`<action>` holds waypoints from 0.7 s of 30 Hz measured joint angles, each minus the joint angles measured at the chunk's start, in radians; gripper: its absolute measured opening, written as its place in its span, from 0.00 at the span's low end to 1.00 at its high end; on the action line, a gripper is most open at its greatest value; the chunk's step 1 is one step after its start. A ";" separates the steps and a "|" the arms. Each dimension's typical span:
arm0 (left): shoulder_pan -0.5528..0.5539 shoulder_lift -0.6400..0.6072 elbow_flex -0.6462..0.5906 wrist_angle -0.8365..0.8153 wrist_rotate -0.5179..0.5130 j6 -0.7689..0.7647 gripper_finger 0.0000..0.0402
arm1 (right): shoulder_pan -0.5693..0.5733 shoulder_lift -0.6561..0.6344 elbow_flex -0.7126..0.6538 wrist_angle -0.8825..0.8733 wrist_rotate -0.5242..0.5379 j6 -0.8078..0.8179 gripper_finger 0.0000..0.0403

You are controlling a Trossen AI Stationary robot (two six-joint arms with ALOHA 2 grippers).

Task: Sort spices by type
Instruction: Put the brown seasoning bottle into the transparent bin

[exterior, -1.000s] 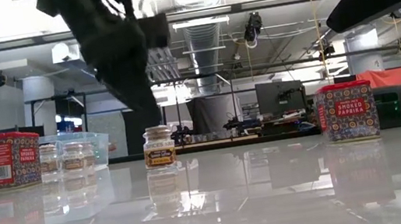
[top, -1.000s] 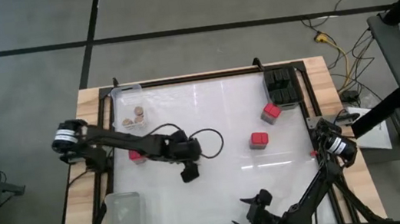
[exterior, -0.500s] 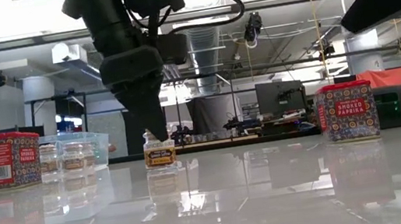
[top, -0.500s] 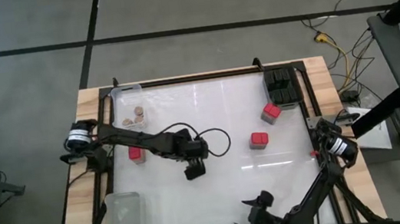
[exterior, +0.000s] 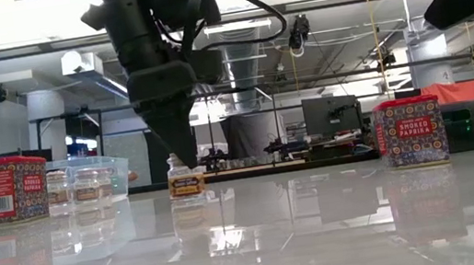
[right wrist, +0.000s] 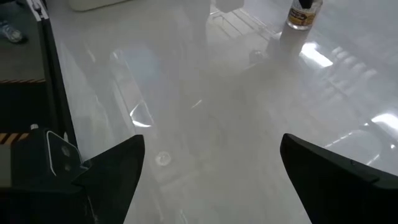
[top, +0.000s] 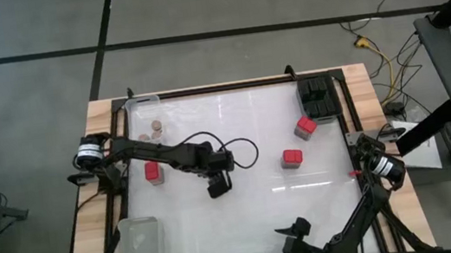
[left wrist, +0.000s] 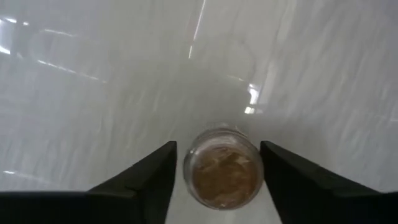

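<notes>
A round tan-topped spice jar (left wrist: 224,175) stands upright on the white table (top: 253,201) left of its middle. My left gripper (top: 216,187) points steeply down over the jar and is open, one finger on each side of it with narrow gaps. The low view shows the jar (exterior: 186,182) under the gripper (exterior: 181,155). Three red square-topped tins (top: 154,173) (top: 292,159) (top: 305,126) stand on the table. Black boxy containers (top: 318,97) sit at the far right. My right gripper (right wrist: 211,180) waits open near the table's near edge, holding nothing.
A clear tray (top: 144,120) at the far left holds several tan-topped jars (top: 153,133). Another clear tray (top: 141,247) lies at the near left. The middle and near right of the table are bare. The table's black frame (top: 229,86) runs along the far edge.
My left gripper has come down and a little toward the table's right edge, tipping steeper, until its fingers stand on either side of the jar. The jar has kept its place.
</notes>
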 joint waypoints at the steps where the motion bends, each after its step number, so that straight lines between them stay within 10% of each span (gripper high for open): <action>1: 0.002 0.000 0.000 -0.005 0.003 -0.001 0.51 | 0.001 0.000 0.000 0.000 -0.001 0.004 0.90; 21: 0.004 -0.001 0.007 -0.056 -0.008 -0.011 0.52 | 0.001 0.000 0.000 0.000 -0.043 0.026 0.90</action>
